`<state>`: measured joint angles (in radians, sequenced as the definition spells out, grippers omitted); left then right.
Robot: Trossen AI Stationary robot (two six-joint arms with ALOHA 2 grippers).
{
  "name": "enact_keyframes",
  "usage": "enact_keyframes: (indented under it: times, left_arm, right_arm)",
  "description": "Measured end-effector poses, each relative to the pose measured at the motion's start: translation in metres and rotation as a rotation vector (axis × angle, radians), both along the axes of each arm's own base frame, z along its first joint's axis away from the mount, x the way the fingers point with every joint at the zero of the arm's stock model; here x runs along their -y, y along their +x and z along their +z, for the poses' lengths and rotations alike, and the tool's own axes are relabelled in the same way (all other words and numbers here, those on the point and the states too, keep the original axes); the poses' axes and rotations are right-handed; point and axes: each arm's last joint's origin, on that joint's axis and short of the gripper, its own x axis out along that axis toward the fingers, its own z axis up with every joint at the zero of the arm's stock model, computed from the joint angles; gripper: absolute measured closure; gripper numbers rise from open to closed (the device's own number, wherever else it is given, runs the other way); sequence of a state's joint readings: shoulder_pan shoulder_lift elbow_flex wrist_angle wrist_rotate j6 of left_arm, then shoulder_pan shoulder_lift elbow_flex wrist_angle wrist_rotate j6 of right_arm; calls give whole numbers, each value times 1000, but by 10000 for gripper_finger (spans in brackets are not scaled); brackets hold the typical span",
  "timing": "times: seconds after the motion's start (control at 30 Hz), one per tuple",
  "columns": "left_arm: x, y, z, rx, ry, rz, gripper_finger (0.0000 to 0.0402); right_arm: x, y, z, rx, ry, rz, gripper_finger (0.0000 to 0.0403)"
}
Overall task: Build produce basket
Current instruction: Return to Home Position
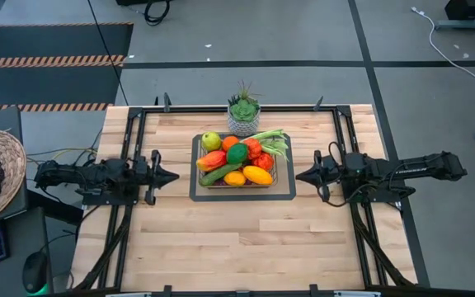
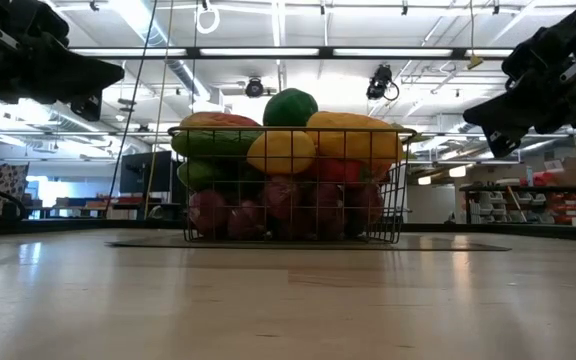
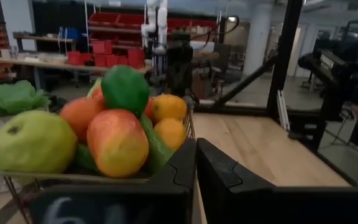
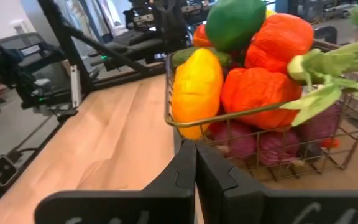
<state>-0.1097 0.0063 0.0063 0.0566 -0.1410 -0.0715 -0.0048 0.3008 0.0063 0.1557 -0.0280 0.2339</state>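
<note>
**Basket full, arms at the sides**

High view: the basket (image 1: 276,169), heaped with produce (image 1: 237,157), sits on the table (image 1: 221,239) midway along its far edge, long axis parallel to that edge. The left gripper (image 1: 174,175) and right gripper (image 1: 298,175) flank it, tips pointing inward.

Low view: both hang off the tabletop.

Wrist views: each claw is pressed together, empty. Homing likely needs only a level retreat clear of the wire.

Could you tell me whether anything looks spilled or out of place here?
Nothing stands out: the produce is heaped inside the basket, square on its mat, and the left gripper and right gripper rest shut on either side.
</note>
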Motion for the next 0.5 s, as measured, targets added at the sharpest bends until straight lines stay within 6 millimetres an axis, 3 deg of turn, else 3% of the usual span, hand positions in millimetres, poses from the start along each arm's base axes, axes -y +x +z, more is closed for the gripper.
enact_keyframes:
  times: [0.5]
  left_arm:
    - [0,0,5,47,-8,-3,383]
  right_arm:
    - [3,0,0,-1,-13,-105,395]
